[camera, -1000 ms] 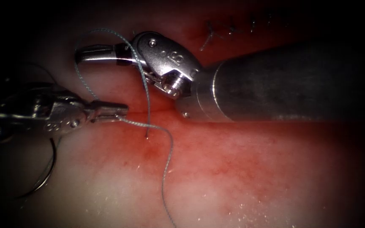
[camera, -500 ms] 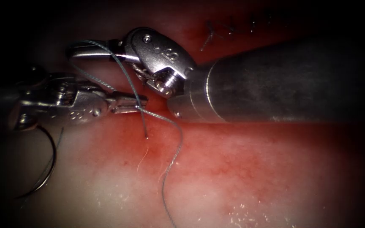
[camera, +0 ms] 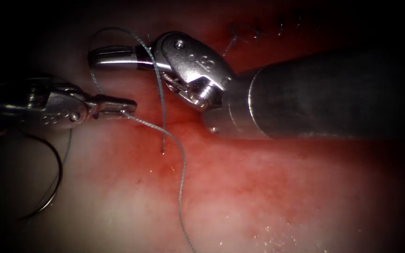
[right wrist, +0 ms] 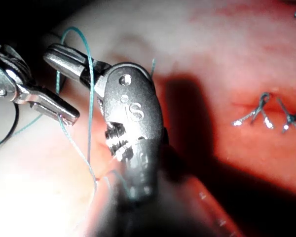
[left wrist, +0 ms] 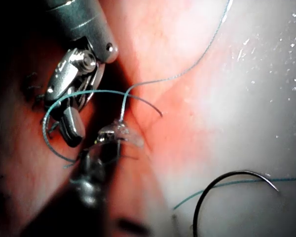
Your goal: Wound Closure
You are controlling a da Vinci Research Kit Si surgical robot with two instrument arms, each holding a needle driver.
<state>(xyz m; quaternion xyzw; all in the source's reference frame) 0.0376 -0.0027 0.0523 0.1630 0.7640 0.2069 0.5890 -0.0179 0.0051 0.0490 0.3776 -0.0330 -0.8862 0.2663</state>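
The left hand (camera: 118, 107), clamped on the thread (camera: 162, 112), has drawn back leftward; the right hand (camera: 106, 54) looks closed, thread looped over it; the needle (camera: 52, 187) lies free on the tissue (camera: 282, 197).

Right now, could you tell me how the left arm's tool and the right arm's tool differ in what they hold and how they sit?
The left tool has its jaws shut on the thread at their tip, while the right tool grips nothing and has a loop of thread draped over its jaws. The left tool sits lower and points right; the right tool sits higher and points left. Neither holds the needle, which lies free on the tissue, left of the cut.
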